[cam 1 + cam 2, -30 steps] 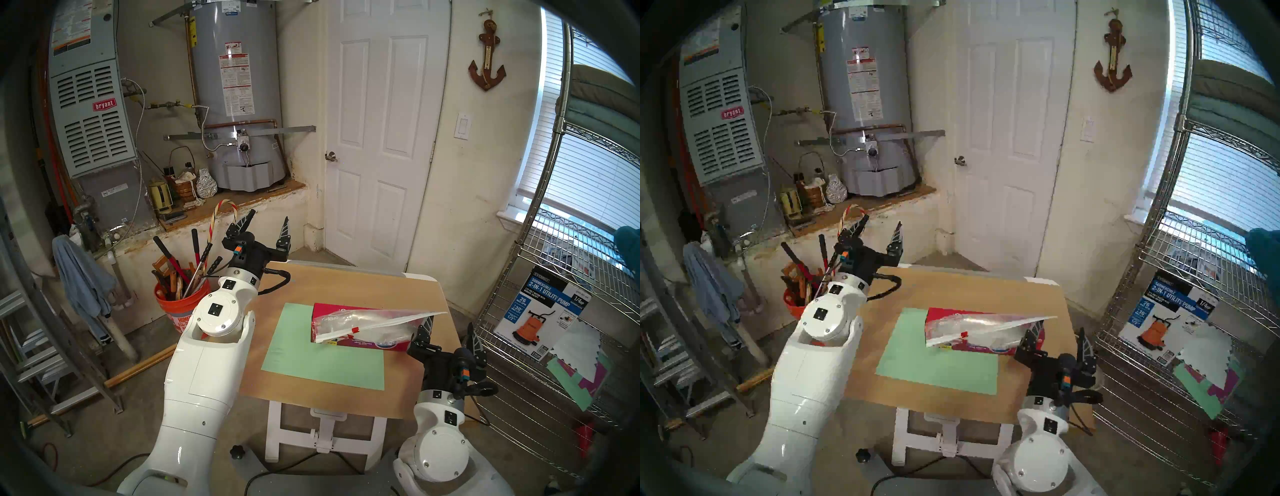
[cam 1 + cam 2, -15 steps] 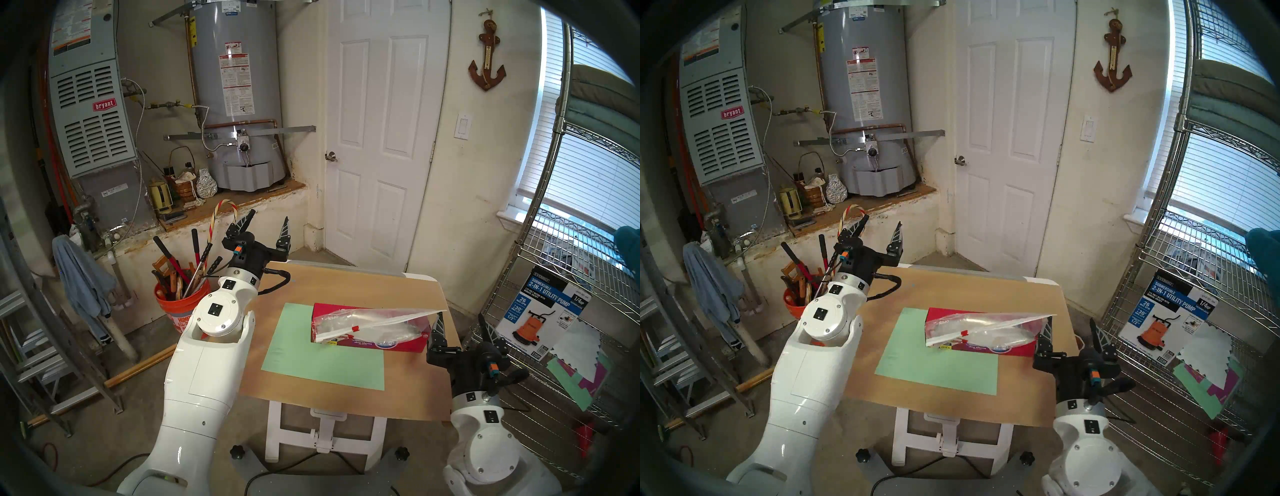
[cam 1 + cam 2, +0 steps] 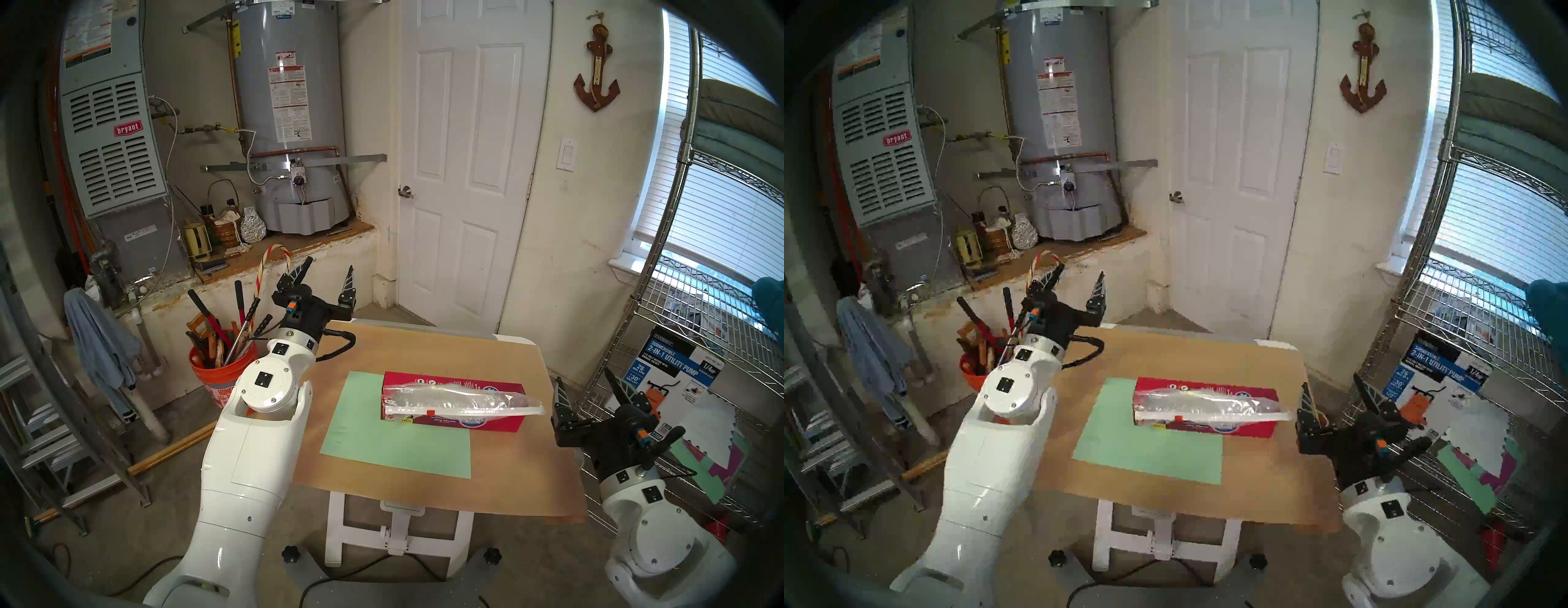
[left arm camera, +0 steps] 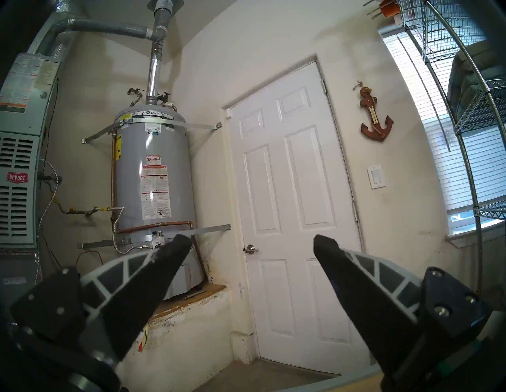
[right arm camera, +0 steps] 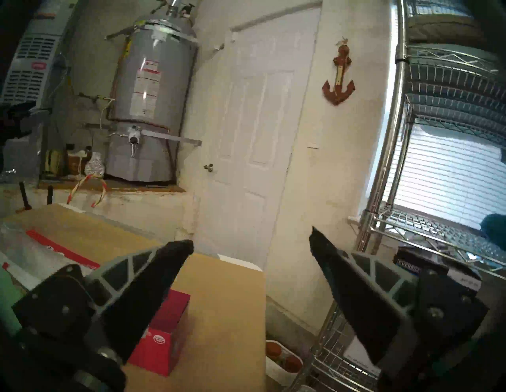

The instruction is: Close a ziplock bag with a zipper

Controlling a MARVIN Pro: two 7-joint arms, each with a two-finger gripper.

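head stereo left | ziplock bag (image 3: pixel 458 401) is laid flat on the red box (image 3: pixel 505 420), zipper (image 3: pixel 466 411) at its 6 o'clock edge | right gripper (image 3: pixel 583 378) is spread wide, empty, at the box's 3 o'clock | left gripper (image 3: pixel 330 268) is splayed too, nothing held, around 11 o'clock

The ziplock bag (image 3: pixel 456 397) is clear, crinkly plastic, lying lengthwise on top of a long red cardboard box (image 3: pixel 500 420) on the tabletop (image 3: pixel 509 479). Its right end juts past the box's right end, unsupported. The zipper (image 3: pixel 466 411), a narrow white strip, runs along the bag's near long edge, roughly level. Its small red slider tab (image 3: pixel 430 412) sits left of the strip's middle.
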